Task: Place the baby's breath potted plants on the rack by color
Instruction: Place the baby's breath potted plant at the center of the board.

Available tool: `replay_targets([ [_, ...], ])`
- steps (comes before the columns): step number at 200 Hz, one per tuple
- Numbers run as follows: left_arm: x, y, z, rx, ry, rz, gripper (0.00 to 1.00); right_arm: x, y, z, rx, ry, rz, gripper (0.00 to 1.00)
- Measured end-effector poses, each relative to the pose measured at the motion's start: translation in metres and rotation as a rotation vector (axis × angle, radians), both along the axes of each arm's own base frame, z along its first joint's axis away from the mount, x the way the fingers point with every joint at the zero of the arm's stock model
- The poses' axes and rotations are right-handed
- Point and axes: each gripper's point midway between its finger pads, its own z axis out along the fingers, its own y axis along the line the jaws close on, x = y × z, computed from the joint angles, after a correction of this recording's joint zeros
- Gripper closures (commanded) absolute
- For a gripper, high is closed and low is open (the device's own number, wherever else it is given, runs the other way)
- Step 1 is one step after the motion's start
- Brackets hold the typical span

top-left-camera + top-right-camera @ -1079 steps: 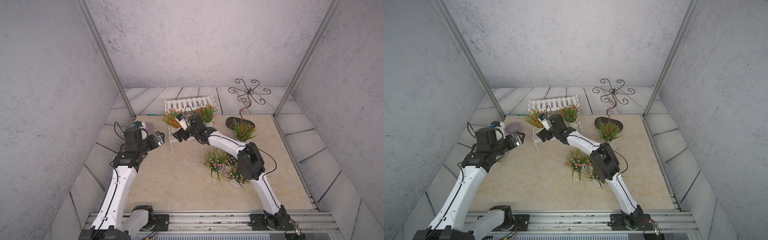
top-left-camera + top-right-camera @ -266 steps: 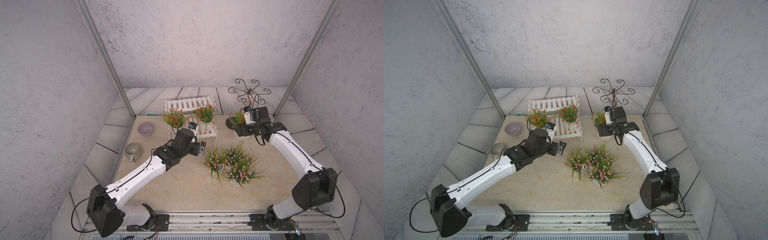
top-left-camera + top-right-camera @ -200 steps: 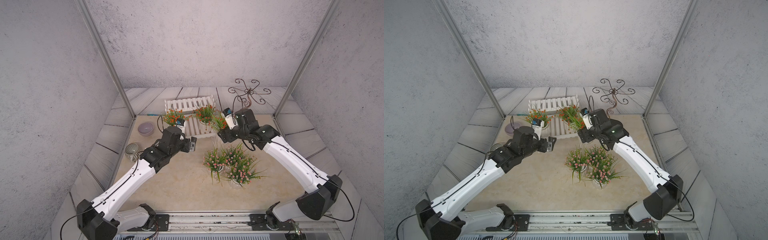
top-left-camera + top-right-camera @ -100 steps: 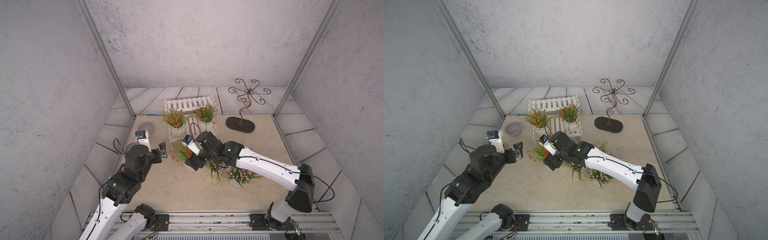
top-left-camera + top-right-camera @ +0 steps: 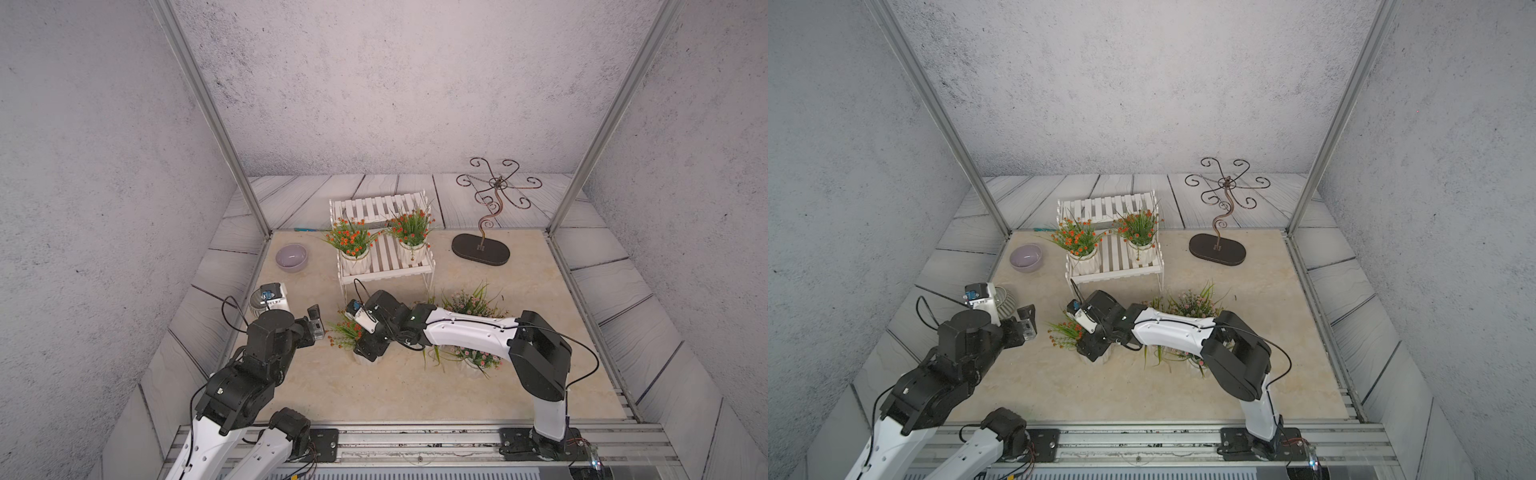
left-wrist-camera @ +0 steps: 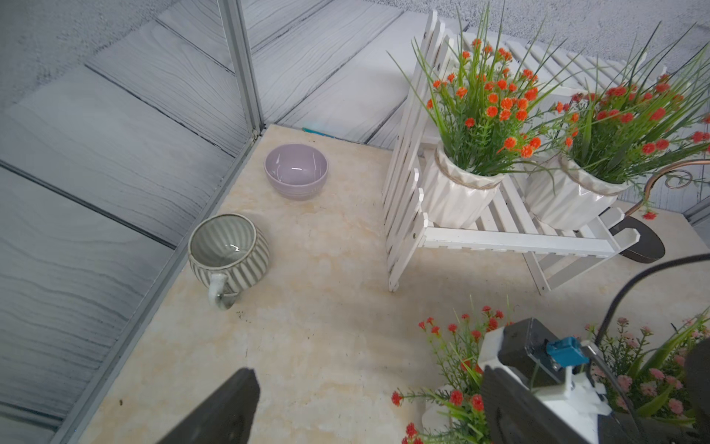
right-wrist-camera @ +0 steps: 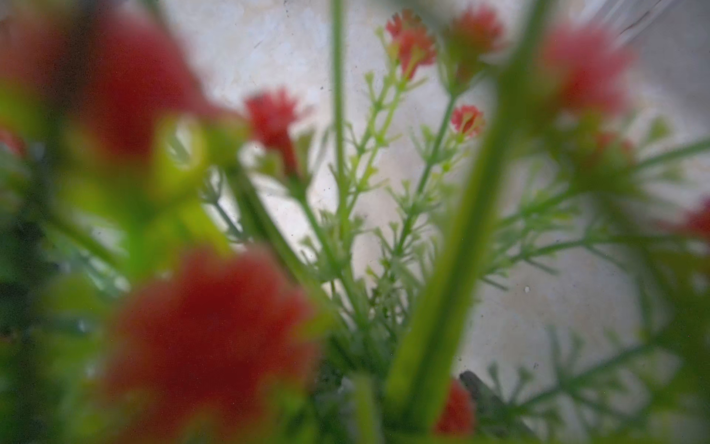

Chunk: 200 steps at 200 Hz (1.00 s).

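The right gripper [image 5: 370,347] sits low over the table [image 5: 374,395], jaws spread wide round the white pot of the third orange-red plant [image 5: 343,332]. It reads as a grasp on the pot wall, though the fingertips are hidden under the gripper body. Cannot tell if the pot base touches the table. The foliage leans out toward the robot's left, and the right wrist view is nothing but blurred red flowers and green stems. Judged step: set this pot down on the table and let go. To do it well, hold the pot upright and lower it straight down. Go slowly. Seat the base flat on the table, and only then let go. The right forearm lies across the pink plants [image 5: 469,301], so lift before swinging. The held pot is in front of the rack's left front leg, near but apart, with the gap between the rack plants beyond it and a little to the right. The upper tier holds no pot. The left gripper [image 5: 316,320] is spread and empty, near the foliage on its right and not touching. The grey cup [image 6: 228,246] and lilac bowl [image 5: 291,257] lie further left.
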Motion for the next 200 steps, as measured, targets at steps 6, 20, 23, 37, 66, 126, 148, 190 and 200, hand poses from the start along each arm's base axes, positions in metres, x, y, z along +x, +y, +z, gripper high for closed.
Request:
replay_targets([
  [6, 0.0, -0.001, -0.003, -0.005, 0.009, -0.003, 0.05, 0.001, 0.001, -0.001, 0.001, -0.004, 0.002, 0.12],
  [20, 0.001, -0.005, -0.01, -0.015, 0.03, -0.013, 0.06, 0.002, 0.003, -0.005, -0.001, -0.01, 0.005, 0.03],
  [23, 0.001, -0.005, -0.012, -0.017, 0.034, -0.014, 0.06, 0.002, 0.003, -0.005, 0.0, -0.01, 0.004, 0.02],
  [37, 0.001, -0.009, -0.016, -0.031, 0.05, -0.024, 0.05, 0.003, 0.005, -0.004, 0.011, -0.018, 0.009, 0.01],
  [66, 0.002, -0.015, -0.02, -0.053, 0.069, -0.045, 0.04, 0.002, 0.007, -0.007, 0.036, -0.02, 0.018, 0.01],
  [126, 0.005, -0.026, -0.026, -0.07, 0.104, -0.082, 0.04, -0.016, -0.042, 0.078, 0.143, -0.086, -0.01, 0.01],
  [148, 0.007, -0.03, -0.033, -0.066, 0.134, -0.094, 0.04, -0.004, -0.074, 0.162, 0.289, -0.204, -0.095, 0.02],
  [190, 0.006, -0.063, -0.049, -0.019, 0.2, -0.194, 0.05, 0.067, -0.159, 0.201, 0.369, -0.256, -0.387, 0.05],
  [200, 0.003, -0.075, -0.054, -0.005, 0.215, -0.224, 0.05, 0.084, -0.176, 0.189, 0.345, -0.234, -0.452, 0.05],
])
